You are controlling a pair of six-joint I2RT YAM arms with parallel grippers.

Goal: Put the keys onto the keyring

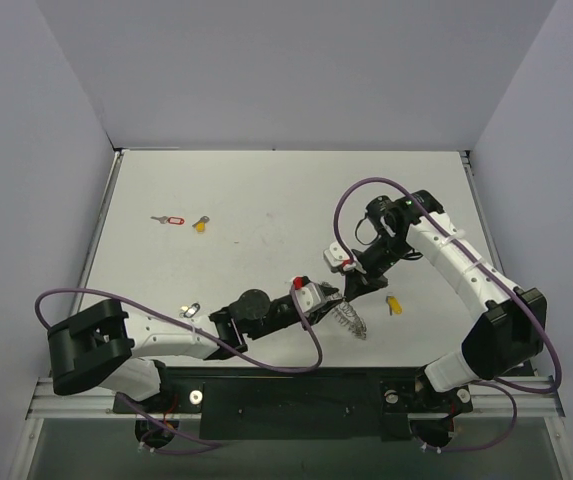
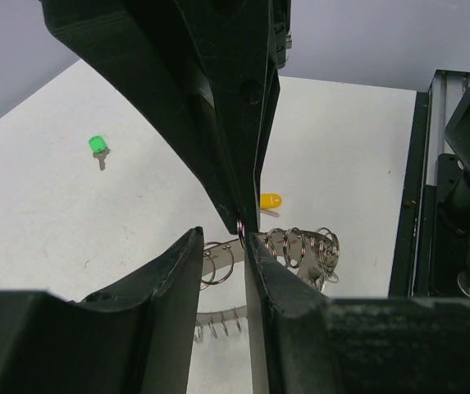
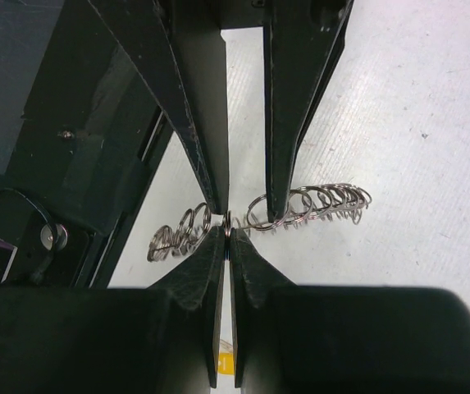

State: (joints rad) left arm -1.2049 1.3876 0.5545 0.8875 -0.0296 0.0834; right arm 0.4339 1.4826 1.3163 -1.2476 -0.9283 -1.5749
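Observation:
The keyring (image 1: 351,321), a floppy silver loop of small ring links, hangs in the air above the front centre of the table. Both grippers meet over it. My right gripper (image 3: 229,234) is shut on one link of the keyring (image 3: 317,205). My left gripper (image 2: 222,238) is open, its fingers standing either side of the keyring (image 2: 304,246) band, right next to the right gripper's tips. A yellow key (image 1: 394,305) lies just right of the ring and also shows in the left wrist view (image 2: 271,200). A green key (image 2: 97,146) lies farther off.
A red-tagged key (image 1: 171,220) and another yellow key (image 1: 202,224) lie at the far left of the table. A small key (image 1: 190,311) lies beside the left arm. The black base rail (image 2: 448,205) runs along the near edge.

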